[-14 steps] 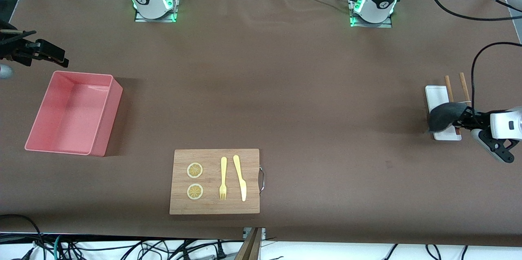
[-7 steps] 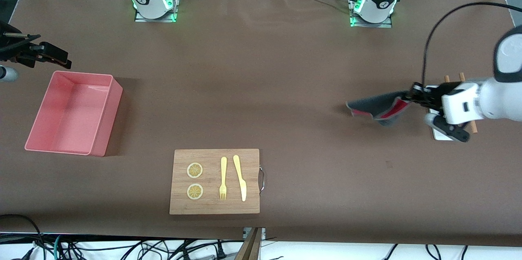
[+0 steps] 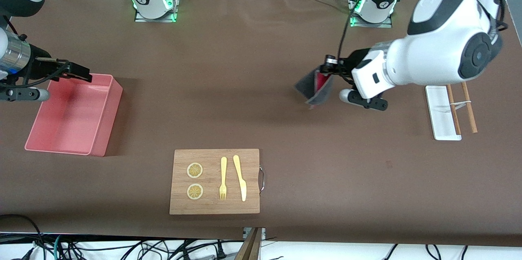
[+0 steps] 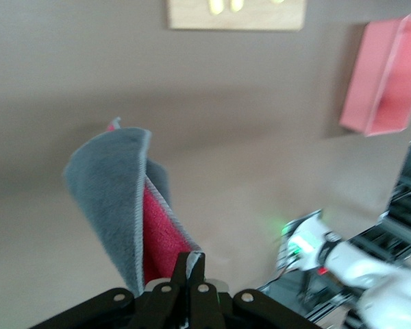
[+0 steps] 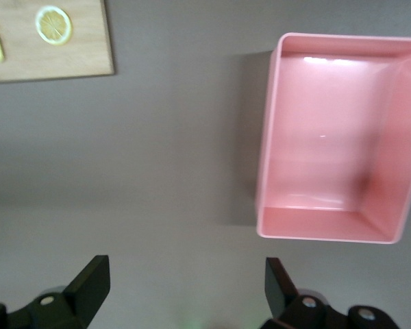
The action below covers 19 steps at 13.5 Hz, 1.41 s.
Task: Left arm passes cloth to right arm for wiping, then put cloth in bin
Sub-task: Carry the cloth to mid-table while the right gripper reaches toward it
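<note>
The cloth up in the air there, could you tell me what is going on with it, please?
The left gripper is shut on the cloth, a grey one with a pink inner face, and holds it up over bare table, partway toward the right arm's end. The right gripper is open and hangs at the rim of the pink bin, which has nothing in it. No handover has happened yet. The wooden board with cutlery and lemon slices sits untouched.

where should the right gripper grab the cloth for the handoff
Probably the free hanging fold of the cloth, away from the corner the left gripper pinches shut. It droops in the air over bare table, folded grey-out with pink inside, so the open right gripper, now over the bin, could come in level from its own end.
</note>
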### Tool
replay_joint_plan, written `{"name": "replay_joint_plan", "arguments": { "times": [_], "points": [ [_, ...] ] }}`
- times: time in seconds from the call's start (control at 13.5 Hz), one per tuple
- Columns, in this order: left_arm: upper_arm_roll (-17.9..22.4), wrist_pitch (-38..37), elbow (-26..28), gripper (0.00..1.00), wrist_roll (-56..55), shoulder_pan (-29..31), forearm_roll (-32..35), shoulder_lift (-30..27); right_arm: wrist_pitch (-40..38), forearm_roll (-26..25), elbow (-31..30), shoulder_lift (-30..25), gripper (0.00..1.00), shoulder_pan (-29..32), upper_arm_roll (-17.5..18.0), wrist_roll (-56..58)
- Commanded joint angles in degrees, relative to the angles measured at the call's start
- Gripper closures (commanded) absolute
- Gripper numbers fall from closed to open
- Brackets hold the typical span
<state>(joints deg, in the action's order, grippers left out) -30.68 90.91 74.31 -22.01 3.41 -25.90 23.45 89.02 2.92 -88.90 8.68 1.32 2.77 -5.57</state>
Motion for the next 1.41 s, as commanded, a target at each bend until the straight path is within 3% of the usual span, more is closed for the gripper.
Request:
{"name": "replay_joint_plan", "arguments": {
  "times": [0.0,0.37,0.96,1.33],
  "points": [
    [-1.22,7.76,0.93,1.00,-6.53,-1.90,-3.97,-0.86,2.20,3.40,-0.57,0.46,0.00,-0.09,2.23,-7.33],
    [-1.22,21.75,1.54,1.00,-16.73,-8.33,-7.67,0.10,7.91,3.41,-0.57,2.30,0.00,-0.61,10.93,-21.56],
    [-1.13,22.11,1.54,1.00,-22.46,-8.07,-8.11,0.02,17.05,3.50,-0.48,6.26,0.00,-2.99,19.02,-40.11],
    [-1.22,25.27,1.28,1.00,-21.50,-11.05,-12.59,1.33,22.41,3.50,-0.48,9.51,0.00,-5.71,20.88,-48.65]
  ]
}}
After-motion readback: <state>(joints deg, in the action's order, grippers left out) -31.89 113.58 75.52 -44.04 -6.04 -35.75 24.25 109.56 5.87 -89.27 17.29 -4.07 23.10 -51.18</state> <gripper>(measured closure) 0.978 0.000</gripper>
